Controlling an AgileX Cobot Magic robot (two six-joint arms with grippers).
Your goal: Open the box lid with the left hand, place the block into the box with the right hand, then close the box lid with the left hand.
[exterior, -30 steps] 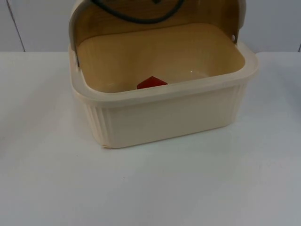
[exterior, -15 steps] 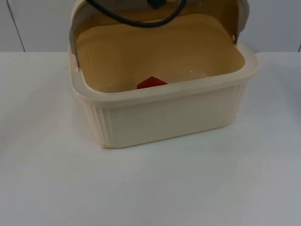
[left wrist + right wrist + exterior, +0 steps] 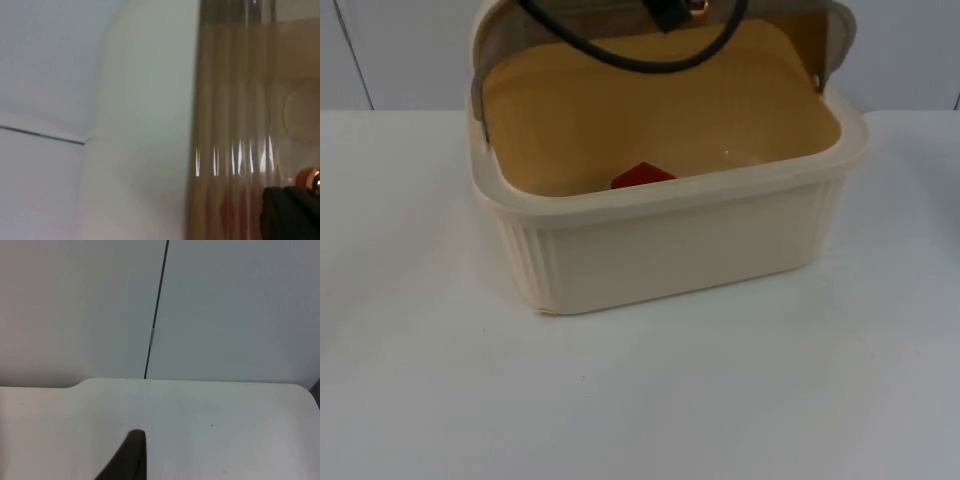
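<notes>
A cream ribbed box stands on the white table, its hinged lid tilted forward over the back of the opening. A red block lies inside on the floor, near the front wall, partly hidden by the rim. My left gripper is at the lid's upper edge, at the picture's top. In the left wrist view the lid's ribbed tan surface is very close to the left gripper. The right gripper hovers over bare table, away from the box, and the right arm waits.
The grey partition wall rises right behind the box. White table stretches in front of the box and to both sides of it.
The lid has swung further down and forward over the box opening. The left gripper has come lower with it. The block and the box have not moved.
</notes>
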